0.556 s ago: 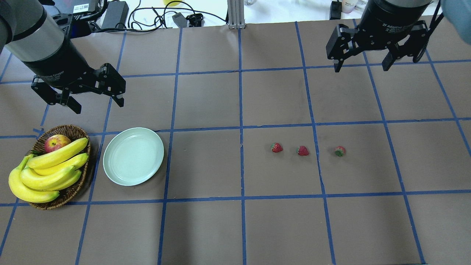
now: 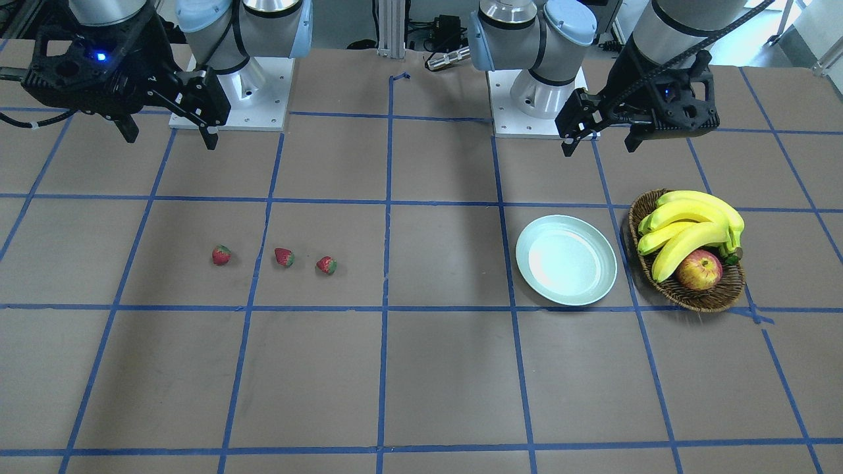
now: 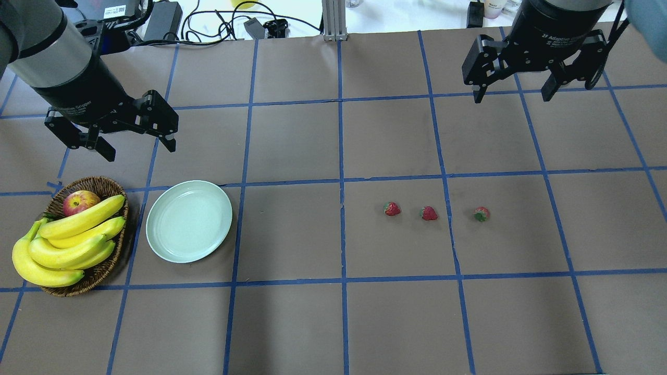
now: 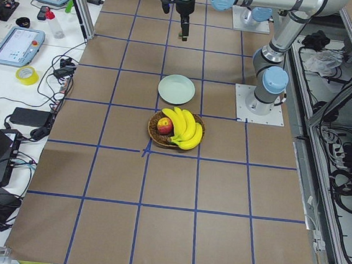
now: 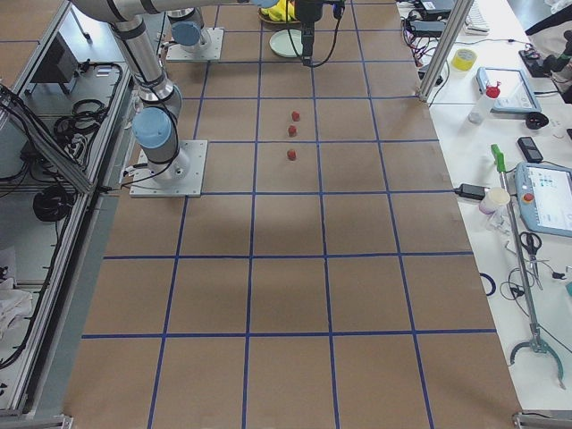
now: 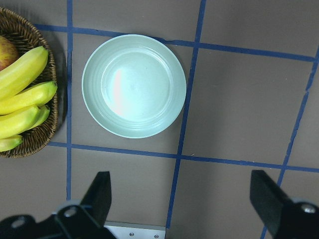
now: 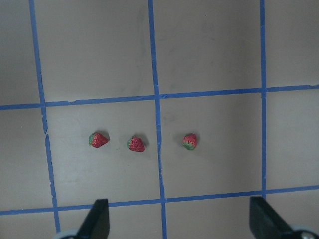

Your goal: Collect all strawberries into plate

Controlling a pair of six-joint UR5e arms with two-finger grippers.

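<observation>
Left gripper (image 3: 139, 150) is spread wide open, nothing pinched between the fingers and nothing touched. It's hung above the table (image 3: 292, 135) in the upper left of the overhead view, fingers aimed down, with its arm slanted in from the top left corner. In the left wrist view the plate (image 3: 189, 221) is seen just past the two open fingertips, in the upper left-centre of the frame. Right gripper (image 3: 511, 97) is opened just as wide, also with nothing gripped, and is held off the table in the upper right of the overhead view, its arm dropped in from the top edge. The three strawberries are laid flat on the table in a loose row across the frame, right of centre in the overhead view and well apart from the plate: inner strawberry (image 3: 392, 209), middle strawberry (image 3: 429, 213), outer strawberry (image 3: 481, 214), none touching another. From the right wrist view, where all three are seen beyond the open fingers, the inner strawberry is laid with its long axis across the frame, green cap to the left and tip to the right. The middle strawberry is slanted, cap toward upper left, tip toward lower right. The outer strawberry is turned more up-and-down, cap at the bottom. Nothing is on the plate, which is parked in the lower left of the overhead view, just beside a wicker basket (image 3: 99, 181) but not touching it. The basket is loaded with bananas (image 3: 78, 229) and an apple (image 3: 79, 202).
</observation>
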